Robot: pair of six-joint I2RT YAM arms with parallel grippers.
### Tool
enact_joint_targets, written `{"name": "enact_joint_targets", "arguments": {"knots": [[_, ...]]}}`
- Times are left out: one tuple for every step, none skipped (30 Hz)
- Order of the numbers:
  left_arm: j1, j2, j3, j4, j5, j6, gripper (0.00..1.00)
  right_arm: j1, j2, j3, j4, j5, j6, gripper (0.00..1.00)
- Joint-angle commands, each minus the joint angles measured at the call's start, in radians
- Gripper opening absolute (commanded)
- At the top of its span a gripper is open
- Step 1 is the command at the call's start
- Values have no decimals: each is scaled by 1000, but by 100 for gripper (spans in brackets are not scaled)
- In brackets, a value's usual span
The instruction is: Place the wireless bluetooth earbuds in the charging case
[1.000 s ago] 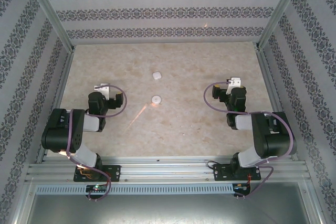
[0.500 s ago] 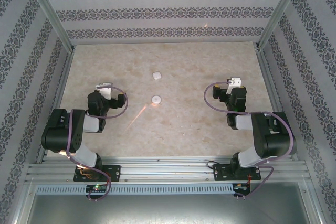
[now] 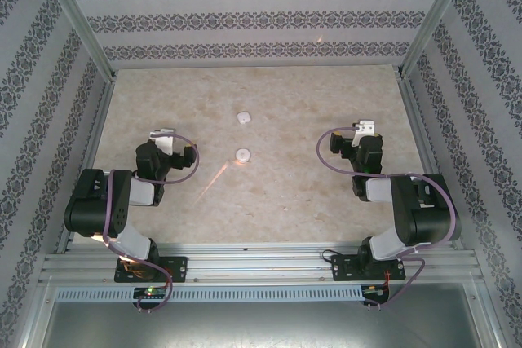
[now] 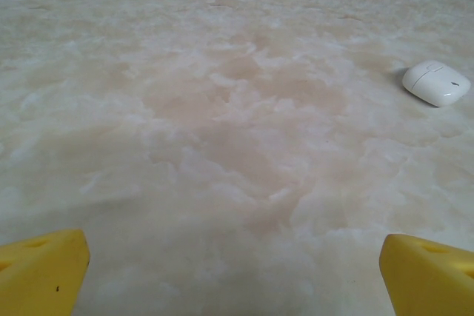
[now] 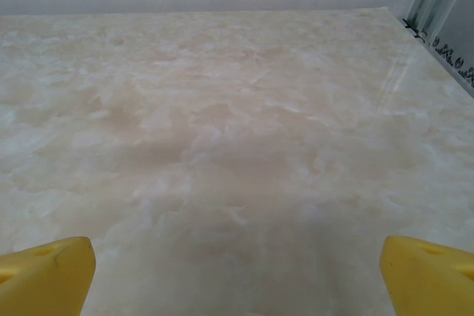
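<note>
While the left pincer [image 3: 162, 133] and the right pincer [image 3: 364, 128] are standing wide and holding nothing, the round case [image 3: 242, 153] and the squarish case [image 3: 242, 117] are lying on the tabletop [image 3: 310, 193] between them; the earbuds are proving too small to pick out, so any blind reach is risking knocking a case away.
</note>
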Motion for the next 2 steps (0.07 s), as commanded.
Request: {"name": "enact_joint_targets", "arguments": {"knots": [[9, -8, 19, 1, 19, 19, 100, -10, -5, 4, 19, -15, -12, 98], [11, -8, 19, 1, 18, 19, 100, -10, -5, 4, 21, -15, -12, 98]]}}
